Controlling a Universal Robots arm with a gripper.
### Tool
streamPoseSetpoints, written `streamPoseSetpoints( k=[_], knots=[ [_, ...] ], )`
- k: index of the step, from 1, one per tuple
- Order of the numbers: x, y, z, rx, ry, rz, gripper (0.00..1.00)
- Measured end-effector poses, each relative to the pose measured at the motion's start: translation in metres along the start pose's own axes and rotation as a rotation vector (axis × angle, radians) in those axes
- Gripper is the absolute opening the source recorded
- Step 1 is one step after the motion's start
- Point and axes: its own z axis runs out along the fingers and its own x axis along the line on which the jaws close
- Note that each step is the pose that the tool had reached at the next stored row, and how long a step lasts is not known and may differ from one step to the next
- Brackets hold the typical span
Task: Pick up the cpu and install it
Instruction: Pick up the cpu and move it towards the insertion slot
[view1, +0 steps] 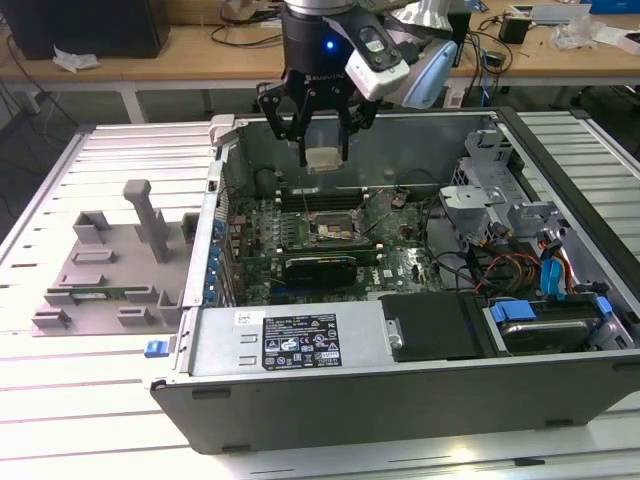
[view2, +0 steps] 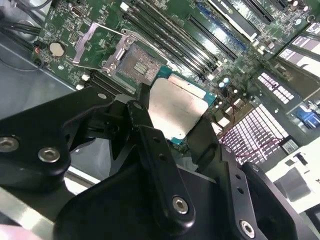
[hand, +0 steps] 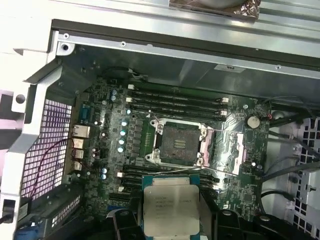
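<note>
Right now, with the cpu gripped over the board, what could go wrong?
1. The gripper holds the cpu by its edges above the open socket. A slip could drop it onto the contacts.
2. The flipped-open load plate beside the socket might catch a finger on descent.

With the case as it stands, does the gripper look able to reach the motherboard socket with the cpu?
Probably yes. The gripper, shut on the cpu, hangs over the open case above the socket. The socket's hinged cover is swung open, and nothing lies between them.
</note>
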Motion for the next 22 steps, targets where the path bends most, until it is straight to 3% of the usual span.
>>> streamPoseSetpoints(
  k=[3, 6, 10, 15, 18, 22],
  knots=[
    [-0.0013, -0.0004, 0.0069, -0.0001, 0.0000, -0.003, 0.55],
    [-0.0080, 0.0004, 0.0166, 0.0001, 0.0001, -0.005, 0.55],
    [-0.0118, 0.0035, 0.0314, -0.0001, 0.0000, -0.005, 0.55],
    [-0.0126, 0.0083, 0.0418, 0.0000, 0.0000, -0.005, 0.55],
    [-0.0137, 0.0178, 0.0487, 0.0000, -0.0001, -0.002, 0.55],
    [-0.0150, 0.0210, 0.0543, 0.0011, -0.0012, 0.033, 0.55]
  ],
)
